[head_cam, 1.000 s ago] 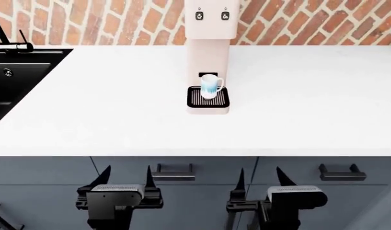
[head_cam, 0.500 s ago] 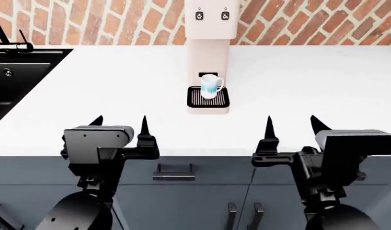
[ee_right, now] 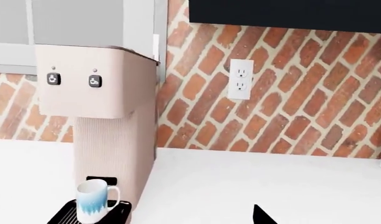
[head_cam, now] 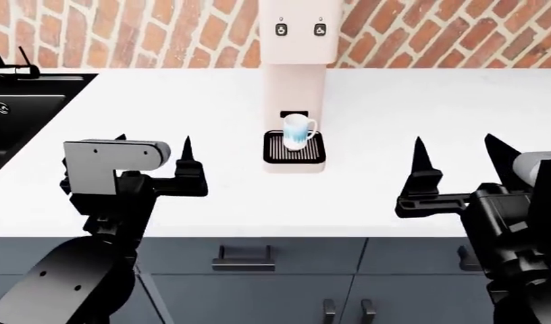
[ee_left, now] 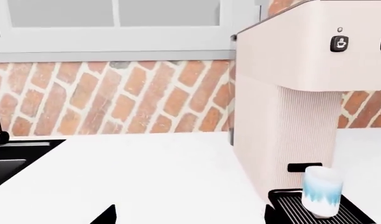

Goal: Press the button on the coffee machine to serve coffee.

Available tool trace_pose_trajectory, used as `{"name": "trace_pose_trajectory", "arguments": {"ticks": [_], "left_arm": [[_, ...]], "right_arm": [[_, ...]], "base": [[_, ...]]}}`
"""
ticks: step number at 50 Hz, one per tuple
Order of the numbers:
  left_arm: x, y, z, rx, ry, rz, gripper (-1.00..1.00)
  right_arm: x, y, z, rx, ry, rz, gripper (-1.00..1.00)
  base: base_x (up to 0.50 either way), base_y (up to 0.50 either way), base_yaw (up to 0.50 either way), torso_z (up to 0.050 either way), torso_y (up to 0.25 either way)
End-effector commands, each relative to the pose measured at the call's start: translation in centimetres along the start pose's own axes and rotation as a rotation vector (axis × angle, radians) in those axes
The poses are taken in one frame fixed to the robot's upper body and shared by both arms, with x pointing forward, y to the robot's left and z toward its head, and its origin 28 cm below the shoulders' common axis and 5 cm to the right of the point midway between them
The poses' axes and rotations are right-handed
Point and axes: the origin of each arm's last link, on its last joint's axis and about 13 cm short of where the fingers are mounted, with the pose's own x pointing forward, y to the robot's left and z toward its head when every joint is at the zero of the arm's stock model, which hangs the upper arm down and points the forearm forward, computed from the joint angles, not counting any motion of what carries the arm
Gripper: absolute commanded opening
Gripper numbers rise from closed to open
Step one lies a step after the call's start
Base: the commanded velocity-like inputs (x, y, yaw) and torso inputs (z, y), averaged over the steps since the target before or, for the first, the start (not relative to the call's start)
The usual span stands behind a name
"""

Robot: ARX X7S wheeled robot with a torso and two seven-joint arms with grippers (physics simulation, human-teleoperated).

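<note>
Task was barely started. The coffee machine (head_cam: 296,74) stood at the back of the white counter (head_cam: 437,121), against the brick wall, and neither of its two dark buttons was being touched. Left cup-icon button (head_cam: 281,30) and right one (head_cam: 319,30) sat on the boxy head, well above the mug. A white-and-blue mug (head_cam: 297,131) was already set on the drip tray (head_cam: 294,148) under the spout, so the cup part looked done. Whether it held any coffee could not be told.

Left pincer (head_cam: 154,152) was out in front of the machine and off to its left side, over the counter's front part, fingers spread and holding nothing. Right pincer (head_cam: 460,154) was in front of the machine too, off to its right side, also spread wide and empty. Both were well apart from the machine.

Both wrist views looked at the machine from low down, with buttons in sight and only finger tips at the frame edge.

Left to do, by my read: pick one arm, raise it to button height, close in on the head, press.
</note>
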Motion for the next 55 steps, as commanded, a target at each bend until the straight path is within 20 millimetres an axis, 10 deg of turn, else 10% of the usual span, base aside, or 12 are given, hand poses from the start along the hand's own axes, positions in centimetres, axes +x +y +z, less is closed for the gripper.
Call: {"name": "trace_pose_trajectory", "arguments": {"ticks": [1,43,55], "left_arm": [[-0.1,0.6,-0.2,-0.013,0.004,0.024,1.00],[-0.8,0.6,-0.5,0.003,0.011,0.022,1.00],[-0.9,1.1,-0.5,0.003,0.014,0.026,1.00]], "right_arm": [[-0.4,-0.2,-0.2,-0.014,0.000,-0.002,1.00],[0.1,0.7,-0.2,-0.023,0.032,0.035,1.00],[-0.4,3.2,2.7,-0.071,-0.018,0.176,1.00]], "base": [[0.50,0.00,0.00,0.000,0.000],[0.30,-0.02,0.00,0.000,0.000],[0.00,0.00,0.00,0.000,0.000]]}}
